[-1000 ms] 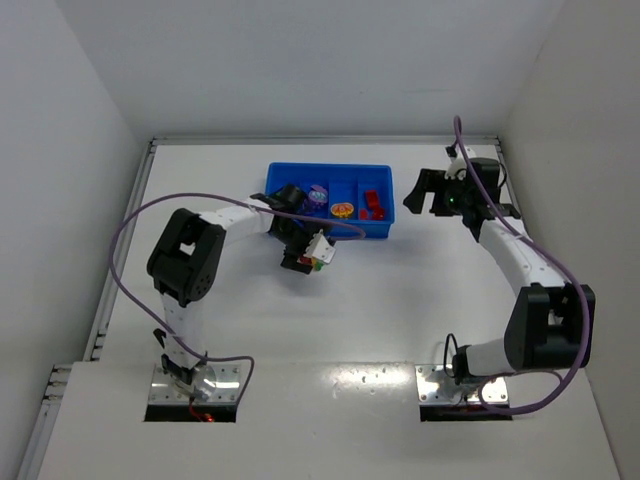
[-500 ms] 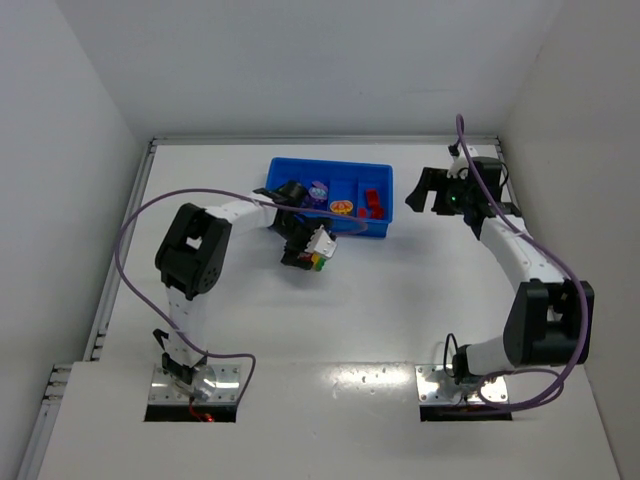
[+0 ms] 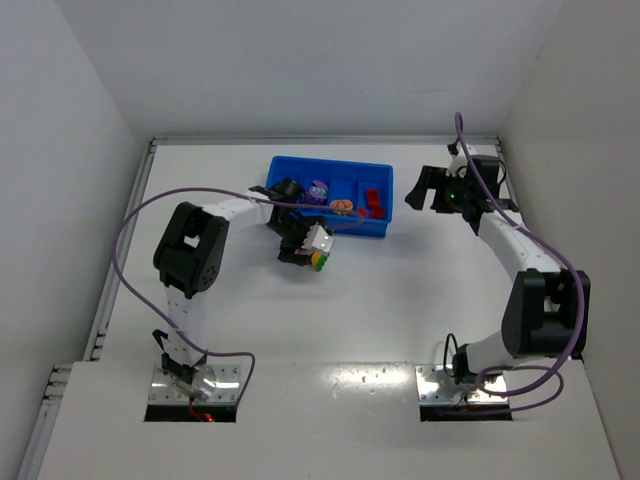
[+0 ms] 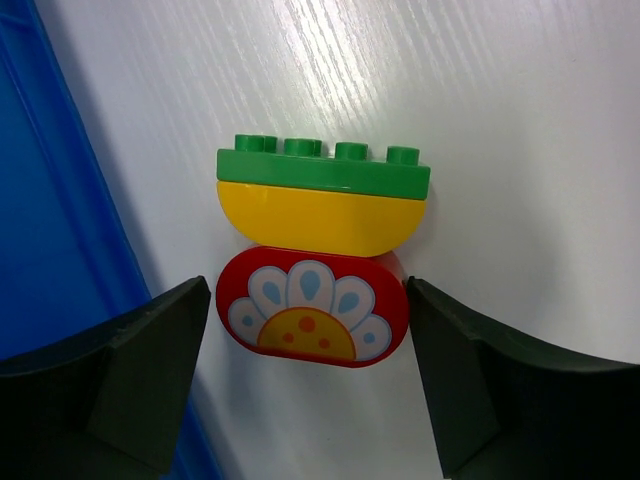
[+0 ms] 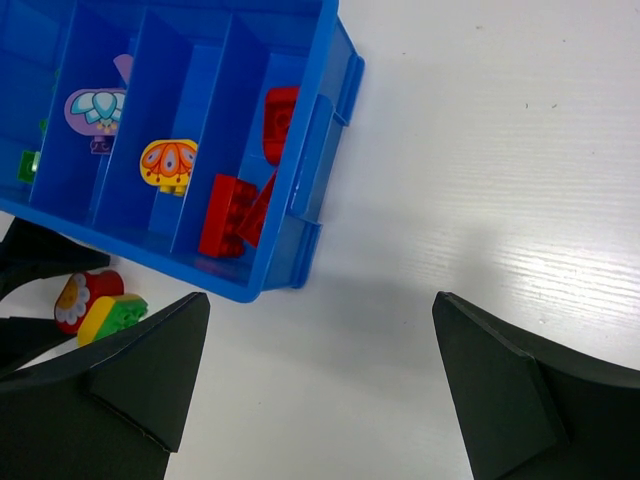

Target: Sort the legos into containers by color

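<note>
A white table [image 3: 400,300] with a faint wood grain fills the floor of a bare booth of plain white walls [image 3: 70,120]. The blue tray [image 3: 330,168] sits toward the table's far side. Just beside the tray's near wall lies a stacked lego [image 3: 320,261], flat on the table and outside every compartment: a green brick [image 4: 322,170] on a yellow piece [image 4: 315,220], and against that a red flower piece [image 4: 312,310]. The left gripper [image 4: 310,300] straddles the red piece, one finger close at each side; whether they press it or merely flank it I cannot tell. The right gripper [image 5: 322,300] hangs off the tray's right end, jaws spread wide with only bare table between them. In the tray's end compartment nearest it lie red bricks [image 5: 240,205], in the next a yellow-orange flower piece [image 5: 168,163], in the next a purple flower piece [image 5: 95,108]. A green scrap [image 5: 27,165] at the picture's edge is cut off, and the tray's far end lies out of that view. From above, the left arm covers part of the tray and most of the stack.
</note>
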You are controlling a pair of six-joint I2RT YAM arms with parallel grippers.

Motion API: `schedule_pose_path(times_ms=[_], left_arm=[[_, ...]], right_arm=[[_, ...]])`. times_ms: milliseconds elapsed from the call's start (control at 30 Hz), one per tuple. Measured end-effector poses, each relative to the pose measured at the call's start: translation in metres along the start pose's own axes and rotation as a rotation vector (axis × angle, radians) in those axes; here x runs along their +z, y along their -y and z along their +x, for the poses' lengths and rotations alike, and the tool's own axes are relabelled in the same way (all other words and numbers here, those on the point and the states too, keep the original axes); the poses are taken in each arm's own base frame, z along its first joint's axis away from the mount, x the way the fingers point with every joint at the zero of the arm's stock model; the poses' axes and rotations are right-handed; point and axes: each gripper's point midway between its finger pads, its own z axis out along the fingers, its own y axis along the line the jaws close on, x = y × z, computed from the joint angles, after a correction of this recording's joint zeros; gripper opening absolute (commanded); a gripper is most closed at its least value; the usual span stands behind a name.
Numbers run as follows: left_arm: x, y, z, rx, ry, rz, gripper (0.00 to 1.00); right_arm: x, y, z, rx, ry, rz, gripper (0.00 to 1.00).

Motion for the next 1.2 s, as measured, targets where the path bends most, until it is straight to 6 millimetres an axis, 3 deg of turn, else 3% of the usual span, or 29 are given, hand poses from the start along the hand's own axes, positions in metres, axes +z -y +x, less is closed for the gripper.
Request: schedule_pose_path(times_ms=[200, 367, 567, 700, 867, 1000, 1200], left_arm=[[-0.001, 0.002, 0.001, -0.011, -0.007, 0.004, 0.63], [-0.001, 0.004, 0.000, -0.038, -0.001, 0.009, 0.39], [-0.018, 0.015, -0.014, -0.129, 0.026, -0.025, 0.26], [-0.053, 0.021, -0.040, -0.208, 0.070, -0.160, 0.23], [-0.094, 0.007, -0.075, -0.252, 0.134, -0.378, 0.21], [-0.095, 0.006, -0.095, -0.264, 0.157, -0.436, 0.21], [-0.088, 0.012, -0.104, -0.268, 0.151, -0.456, 0.21]], right_arm=[[0.000, -0.001, -0.004, -0.004, 0.009, -0.004, 0.94], [0.000, -0.002, -0.004, 0.000, 0.009, -0.009, 0.94], [0.000, -0.020, -0.002, 0.015, 0.001, -0.091, 0.94], [-0.001, -0.050, -0.001, 0.044, -0.012, -0.206, 0.94], [-0.004, -0.100, 0.007, 0.104, -0.062, -0.391, 0.94], [-0.001, -0.138, 0.024, 0.147, -0.143, -0.522, 0.94], [-0.002, -0.181, 0.050, 0.154, -0.251, -0.644, 0.94]])
